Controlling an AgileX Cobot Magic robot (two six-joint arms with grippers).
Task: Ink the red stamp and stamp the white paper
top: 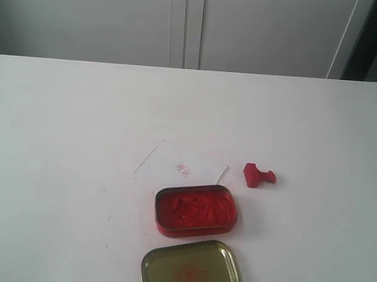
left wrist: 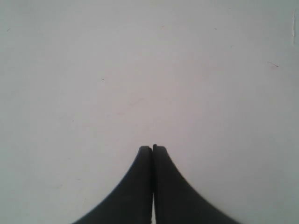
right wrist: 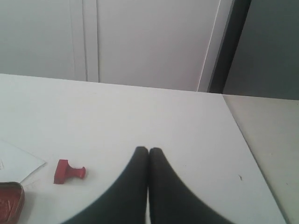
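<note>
The red stamp (top: 259, 175) lies on its side on the white table, just right of the white paper (top: 181, 164), which carries a faint red print. The stamp also shows in the right wrist view (right wrist: 68, 171), off to one side of my right gripper (right wrist: 148, 149), which is shut and empty. A corner of the paper (right wrist: 16, 161) shows there too. My left gripper (left wrist: 152, 147) is shut with nothing in it, over bare table. Neither gripper appears in the exterior view.
An open tin of red ink paste (top: 195, 210) sits just in front of the paper, its edge also in the right wrist view (right wrist: 10, 201). Its gold lid (top: 190, 270) lies nearer the front edge. The table's right edge (right wrist: 243, 140) runs far off to the right.
</note>
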